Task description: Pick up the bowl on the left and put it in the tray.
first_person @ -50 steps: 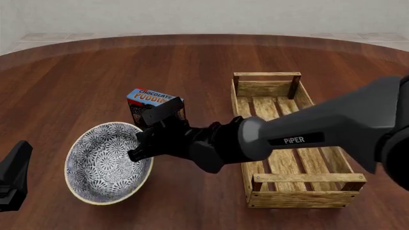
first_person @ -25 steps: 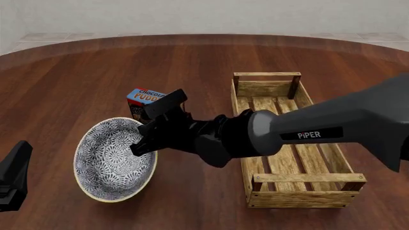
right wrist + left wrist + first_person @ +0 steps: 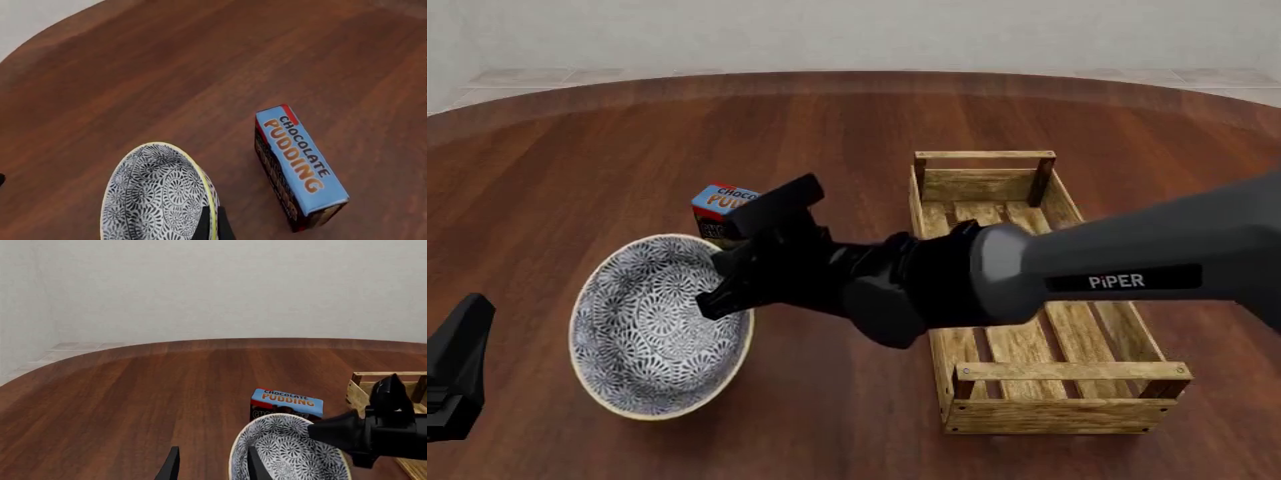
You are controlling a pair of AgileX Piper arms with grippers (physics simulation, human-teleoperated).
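Lettering on the blue box (image 3: 300, 167) reads "CHOCOLATE PUDDING"; the right arm says "PiPER". Right gripper (image 3: 723, 290) pinches the tilted bowl's (image 3: 654, 325) rim; left gripper (image 3: 210, 465) is spread

I'm in a bare simulated room, apparently: round wood tabletop (image 3: 587, 140), blank wall (image 3: 213, 285), pale floor (image 3: 73, 346).

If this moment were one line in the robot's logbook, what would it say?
right gripper: shut on bowl rim, bowl tilted | left gripper: open, idle | tray: no bowl inside | pudding box: behind bowl
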